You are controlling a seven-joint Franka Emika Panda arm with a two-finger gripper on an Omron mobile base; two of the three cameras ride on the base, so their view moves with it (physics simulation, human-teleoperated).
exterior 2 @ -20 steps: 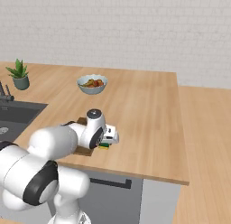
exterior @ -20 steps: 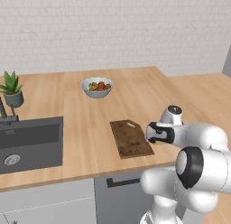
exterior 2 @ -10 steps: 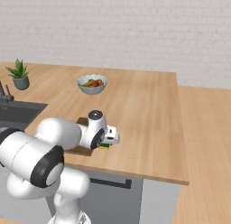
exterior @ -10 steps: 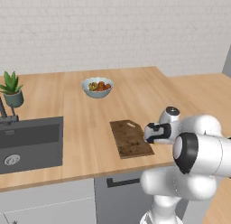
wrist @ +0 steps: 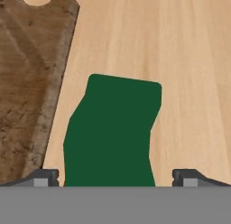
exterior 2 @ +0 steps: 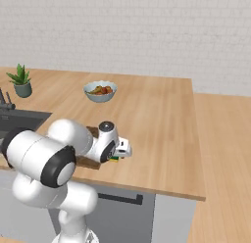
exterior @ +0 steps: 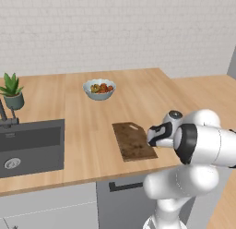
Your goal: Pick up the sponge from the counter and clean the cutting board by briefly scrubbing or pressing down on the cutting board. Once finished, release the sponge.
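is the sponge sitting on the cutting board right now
No, in the hand view the sponge lies on the counter beside the cutting board.

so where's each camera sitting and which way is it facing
left base view: behind the arm on its left, facing forward and down over the counter; the arm rises at lower right.
right base view: behind on its right; the arm rises at lower left.
hand view: on the hand, looking down at the sponge between the open tool tips.
Both base views share the cutting board and fruit bowl.

A kitchen: tan wood-grain counter (exterior: 92, 145), dark inset sink (exterior: 30, 147), white brick wall (exterior: 115, 29), fruit bowl (exterior: 99, 89) beyond the hand.
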